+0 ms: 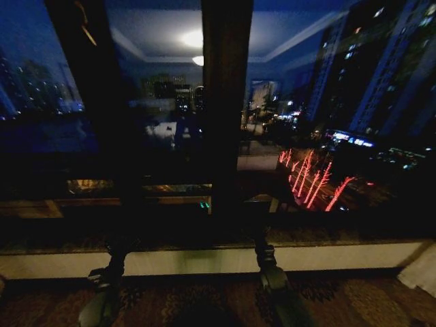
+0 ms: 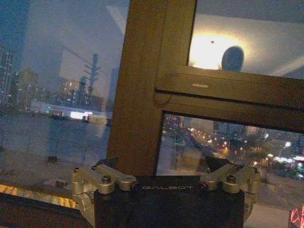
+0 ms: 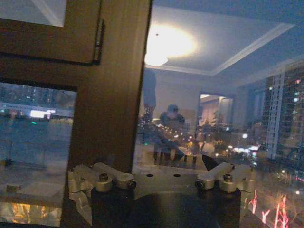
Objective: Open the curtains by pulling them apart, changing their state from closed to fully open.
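Grippers idle at a night window

Glass takes up most of the head view. The large dark window pane (image 1: 327,102) reflects a ceiling lamp and shows lit towers and red street lights outside. It is split at 12 o'clock by a thick upright brown wooden window post (image 1: 227,102). Below runs a long pale window sill (image 1: 204,260), then a dark patterned carpet (image 1: 204,303).

A corner of pale cream fabric, seemingly the sheer curtain (image 1: 419,269), sits at the picture's edge at 4 o'clock, well apart from both arms. Too little of it shows to tell its long axis or which way it runs.

The left gripper (image 2: 164,164) rises at 7 o'clock toward the glass beside the post. Its jaws are spread wide and it holds nothing. The right gripper (image 3: 156,164) stands at 5 o'clock, just right of the post, also spread wide and empty.
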Controlling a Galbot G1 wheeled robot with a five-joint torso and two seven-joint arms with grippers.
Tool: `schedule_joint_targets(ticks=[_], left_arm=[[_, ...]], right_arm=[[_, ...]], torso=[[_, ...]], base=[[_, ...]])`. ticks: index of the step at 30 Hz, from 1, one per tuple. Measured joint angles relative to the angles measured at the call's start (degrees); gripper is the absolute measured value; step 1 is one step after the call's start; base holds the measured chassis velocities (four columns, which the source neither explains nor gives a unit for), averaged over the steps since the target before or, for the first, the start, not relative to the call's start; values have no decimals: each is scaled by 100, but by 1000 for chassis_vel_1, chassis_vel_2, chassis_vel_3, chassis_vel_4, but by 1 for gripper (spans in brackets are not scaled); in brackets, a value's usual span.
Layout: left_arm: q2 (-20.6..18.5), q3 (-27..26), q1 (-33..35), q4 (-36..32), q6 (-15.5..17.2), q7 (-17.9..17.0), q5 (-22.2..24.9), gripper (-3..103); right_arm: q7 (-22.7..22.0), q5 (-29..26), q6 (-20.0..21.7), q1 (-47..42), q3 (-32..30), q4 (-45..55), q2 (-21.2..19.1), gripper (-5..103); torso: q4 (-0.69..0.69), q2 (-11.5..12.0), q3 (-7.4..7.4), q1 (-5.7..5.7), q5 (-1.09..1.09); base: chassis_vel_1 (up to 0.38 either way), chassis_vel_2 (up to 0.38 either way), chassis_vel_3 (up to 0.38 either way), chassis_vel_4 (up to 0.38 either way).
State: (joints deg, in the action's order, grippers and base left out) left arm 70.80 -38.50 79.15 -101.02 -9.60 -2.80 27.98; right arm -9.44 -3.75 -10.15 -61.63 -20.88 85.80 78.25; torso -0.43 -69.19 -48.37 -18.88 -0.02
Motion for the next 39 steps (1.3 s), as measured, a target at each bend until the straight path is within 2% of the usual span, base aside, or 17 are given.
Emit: schedule_joint_targets(ticks=[7, 16, 26, 39], left_arm=[[0, 1, 0, 0, 0, 0, 0, 100], [2, 4, 0, 0, 0, 2, 0, 100], [2, 5, 1, 0, 0, 2, 0, 100], [2, 5, 1, -1, -1, 3, 0, 100]], right_arm=[[0, 0, 0, 0, -1, 0, -2, 100], [0, 0, 0, 0, -3, 0, -2, 100], [0, 0, 0, 0, -3, 0, -3, 100], [0, 0, 0, 0, -4, 0, -3, 100]], torso=[[-4, 1, -1, -1, 4], [-3, 1, 0, 0, 2], [-4, 1, 0, 1, 2], [-4, 1, -1, 0, 4]], base=[[7, -27, -12, 29], [66, -220, -65, 241], [182, -349, -194, 352], [298, -442, -285, 428]])
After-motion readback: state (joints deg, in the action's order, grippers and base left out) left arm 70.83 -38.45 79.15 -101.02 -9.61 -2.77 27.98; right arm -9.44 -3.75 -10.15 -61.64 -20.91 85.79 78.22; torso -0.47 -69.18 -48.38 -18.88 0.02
